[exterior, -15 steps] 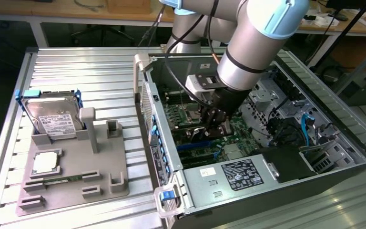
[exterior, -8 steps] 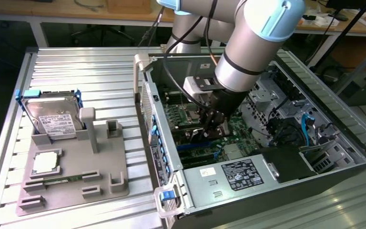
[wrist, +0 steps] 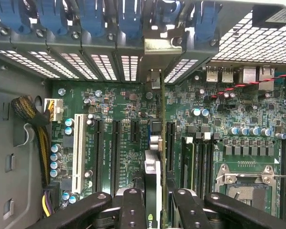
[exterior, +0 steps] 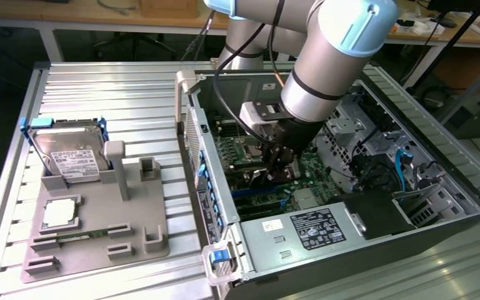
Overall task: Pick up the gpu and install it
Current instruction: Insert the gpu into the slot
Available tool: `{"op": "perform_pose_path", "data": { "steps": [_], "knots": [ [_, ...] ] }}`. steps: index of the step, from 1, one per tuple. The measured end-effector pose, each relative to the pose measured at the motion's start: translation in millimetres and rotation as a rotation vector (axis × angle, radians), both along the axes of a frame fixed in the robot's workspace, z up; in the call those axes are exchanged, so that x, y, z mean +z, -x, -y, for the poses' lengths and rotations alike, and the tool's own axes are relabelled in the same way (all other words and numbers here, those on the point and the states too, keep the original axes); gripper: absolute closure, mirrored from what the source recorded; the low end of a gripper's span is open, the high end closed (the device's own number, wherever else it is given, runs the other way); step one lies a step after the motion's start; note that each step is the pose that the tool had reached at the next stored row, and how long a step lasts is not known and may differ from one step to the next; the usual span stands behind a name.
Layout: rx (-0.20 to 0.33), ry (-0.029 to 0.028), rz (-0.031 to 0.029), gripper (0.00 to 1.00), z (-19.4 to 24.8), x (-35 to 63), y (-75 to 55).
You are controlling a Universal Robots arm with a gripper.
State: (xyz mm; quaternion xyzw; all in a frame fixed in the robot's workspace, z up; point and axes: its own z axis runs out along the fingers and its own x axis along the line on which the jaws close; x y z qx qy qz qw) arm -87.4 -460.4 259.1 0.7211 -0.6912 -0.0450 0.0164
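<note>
Ribbed metal covers the desk [exterior: 98,87] I'm working over, with wooden workbenches beyond it at the far edge of the exterior view. Nearest in that view, on its left, sits a grey fixture tray [exterior: 98,231] carrying a processor chip [exterior: 59,214] and, farther back, a silver hard drive [exterior: 72,159] standing upright in blue clips. To the exterior view's right lies the open computer case [exterior: 332,187], its silver power supply [exterior: 302,234] at the near end.

From the wrist camera I get what the exterior view can't give me: the hand [wrist: 152,202] has its black fingers [wrist: 131,205] clamped on the gpu [wrist: 152,176], which stands on edge between them, its thin green board running away from the camera toward the case's rear wall. Its silver bracket [wrist: 155,78] reaches up by the row of slot covers [wrist: 90,62] and blue latches [wrist: 128,16]. The card sits over the motherboard [wrist: 124,114], in line with a slot between the black expansion slots [wrist: 115,148] and the memory slots [wrist: 188,157]; whether it is fully seated I cannot tell. A white slot [wrist: 78,148] lies farther off to one side.

In the exterior view, the arm [exterior: 332,56] comes in from the far side and angles steeply down into the case, its wrist tilted, with the hand [exterior: 275,164] low over the board.
</note>
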Motion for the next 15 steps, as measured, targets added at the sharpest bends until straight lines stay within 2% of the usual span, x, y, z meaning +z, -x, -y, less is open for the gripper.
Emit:
{"op": "perform_pose_path", "data": {
  "steps": [15],
  "knots": [
    [0.000, 0.0002, -0.0001, 0.73, 0.0, 1.3, -1.1]
  ]
}}
